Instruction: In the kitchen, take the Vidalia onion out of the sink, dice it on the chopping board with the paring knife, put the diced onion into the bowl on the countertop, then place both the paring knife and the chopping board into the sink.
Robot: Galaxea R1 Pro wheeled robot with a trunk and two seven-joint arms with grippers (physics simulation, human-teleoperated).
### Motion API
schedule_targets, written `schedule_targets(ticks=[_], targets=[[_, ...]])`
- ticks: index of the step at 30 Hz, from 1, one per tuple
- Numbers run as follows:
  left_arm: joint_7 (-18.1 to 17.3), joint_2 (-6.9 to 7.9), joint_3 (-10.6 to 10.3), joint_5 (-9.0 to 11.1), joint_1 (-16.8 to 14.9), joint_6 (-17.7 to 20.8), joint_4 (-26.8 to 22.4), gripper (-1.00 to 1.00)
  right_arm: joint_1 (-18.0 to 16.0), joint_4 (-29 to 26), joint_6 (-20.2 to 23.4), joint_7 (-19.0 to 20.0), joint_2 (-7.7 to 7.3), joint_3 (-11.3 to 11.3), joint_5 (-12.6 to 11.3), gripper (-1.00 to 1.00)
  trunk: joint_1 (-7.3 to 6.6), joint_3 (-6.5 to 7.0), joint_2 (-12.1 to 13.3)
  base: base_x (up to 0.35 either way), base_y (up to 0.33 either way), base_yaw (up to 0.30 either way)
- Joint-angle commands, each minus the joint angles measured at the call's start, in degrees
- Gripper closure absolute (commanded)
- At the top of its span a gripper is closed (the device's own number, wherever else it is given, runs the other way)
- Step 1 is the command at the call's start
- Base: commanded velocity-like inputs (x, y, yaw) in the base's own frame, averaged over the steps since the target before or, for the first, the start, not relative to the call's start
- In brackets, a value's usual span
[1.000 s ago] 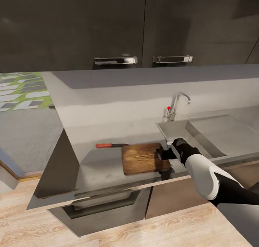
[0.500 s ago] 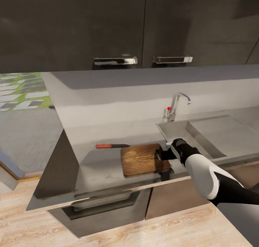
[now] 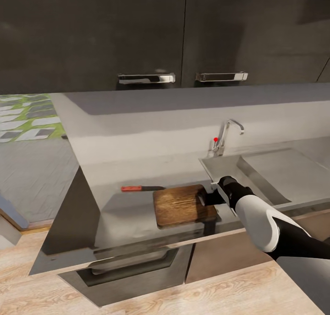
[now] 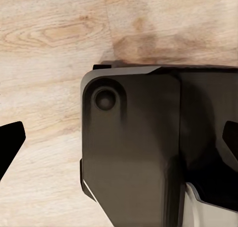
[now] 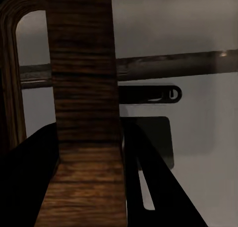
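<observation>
Dark-brown chopping board (image 3: 178, 206), frame centre | right gripper (image 3: 207, 198) jaws clamped on its handle end | risk: board pivots, nudges paring knife (image 3: 142, 188) | left gripper (image 4: 119, 138) jaws wide, empty

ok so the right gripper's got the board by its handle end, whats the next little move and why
Probably keep hold of the chopping board and ease it slightly left, away from the sink. The right gripper is clamped on the board's slotted end, right beside the basin, and the paring knife lies clear of it.
</observation>
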Motion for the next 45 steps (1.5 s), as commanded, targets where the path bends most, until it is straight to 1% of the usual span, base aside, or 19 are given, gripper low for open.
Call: schedule_targets(ticks=[1, 2, 21, 45], targets=[[-0.05, 0.00, 0.00, 0.09, 0.01, -0.06, -0.09, -1.00, 1.18, -0.28, -1.08, 0.38, 0.03, -0.49, 0.46, 1.00, 0.08, -0.12, -0.02, 0.000, 0.000, 0.000], [-0.05, 0.00, 0.00, 0.08, 0.01, -0.06, -0.09, -1.00, 1.18, -0.28, -1.08, 0.38, 0.02, -0.51, 0.46, -1.00, 0.08, -0.12, -0.02, 0.000, 0.000, 0.000], [-0.05, 0.00, 0.00, 0.11, 0.01, -0.06, -0.05, -1.00, 1.18, -0.30, -1.08, 0.38, 0.01, -0.54, 0.49, -1.00, 0.08, -0.14, -0.02, 0.000, 0.000, 0.000], [-0.05, -0.02, 0.00, 0.11, 0.01, -0.06, -0.08, -1.00, 1.18, -0.36, -1.08, 0.56, 0.10, -0.10, 0.90, -1.00, 0.08, 1.99, -0.02, 0.000, 0.000, 0.000]])
